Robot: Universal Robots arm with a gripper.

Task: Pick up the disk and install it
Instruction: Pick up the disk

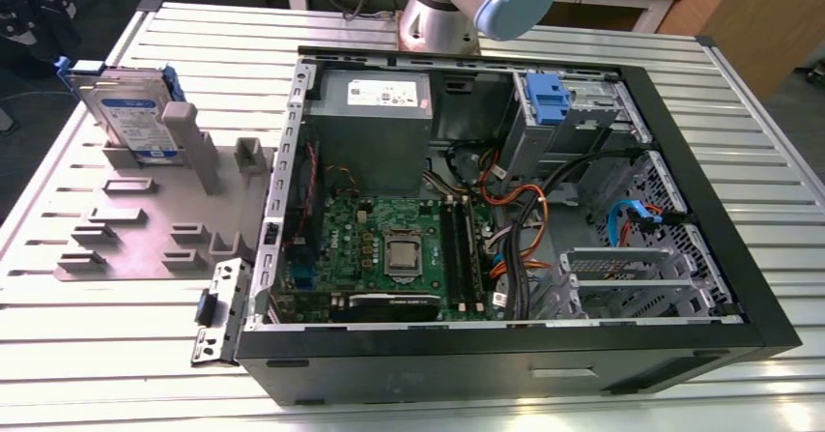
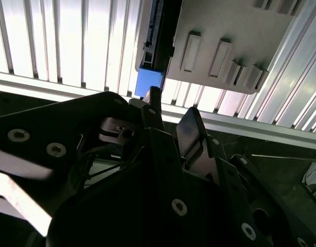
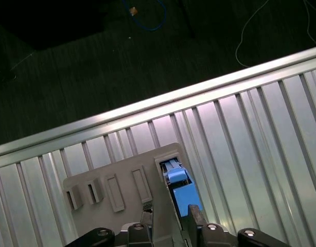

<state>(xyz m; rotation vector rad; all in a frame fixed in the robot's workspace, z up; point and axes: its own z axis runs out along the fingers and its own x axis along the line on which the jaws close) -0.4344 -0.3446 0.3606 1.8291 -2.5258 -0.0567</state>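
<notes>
Since the disk looks stiff and weighty, we would pinch its flat faces; our hand hangs spread, empty.

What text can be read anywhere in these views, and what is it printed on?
"DELL" can be read on the motherboard.
Label on the disk: print too small to read.
Sticker on the power supply: too small to read.
Other markings on the motherboard: too small to read.
</notes>
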